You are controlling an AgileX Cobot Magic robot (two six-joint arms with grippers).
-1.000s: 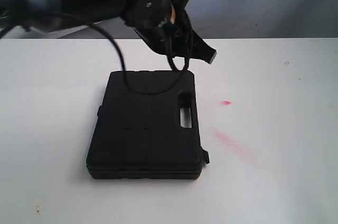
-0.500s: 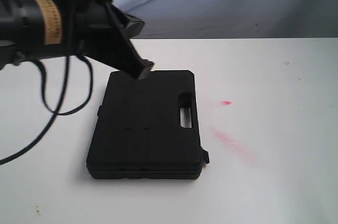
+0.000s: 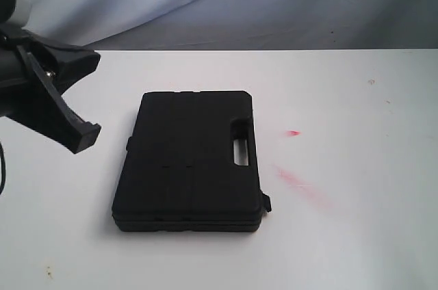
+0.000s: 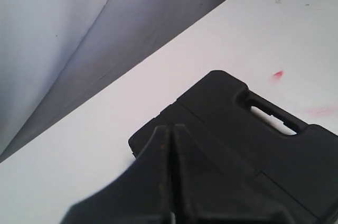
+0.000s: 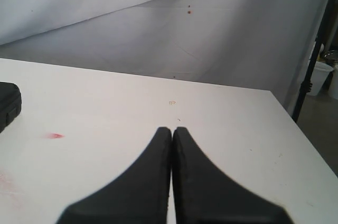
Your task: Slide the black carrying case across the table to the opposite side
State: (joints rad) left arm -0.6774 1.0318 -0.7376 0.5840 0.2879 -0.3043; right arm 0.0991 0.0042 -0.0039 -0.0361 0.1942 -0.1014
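The black case (image 3: 188,160) lies flat on the white table (image 3: 356,235), its handle cutout (image 3: 240,148) on the right edge. My left gripper (image 3: 85,136) is shut and empty, hanging above the table to the left of the case, not touching it. In the left wrist view the shut gripper (image 4: 170,127) points over the case (image 4: 253,145). The right gripper (image 5: 172,129) is shut and empty above bare table; only a corner of the case (image 5: 8,102) shows there. The right arm is out of the exterior view.
Red smear marks (image 3: 300,185) and a red spot (image 3: 293,133) lie on the table right of the case. A grey cloth backdrop (image 3: 274,3) hangs behind the far edge. The table's right edge (image 5: 296,134) drops off beside a stand and bucket (image 5: 319,76).
The left arm has swung from above the case's far edge out to the left, ending off the case's left side. The case has not moved.
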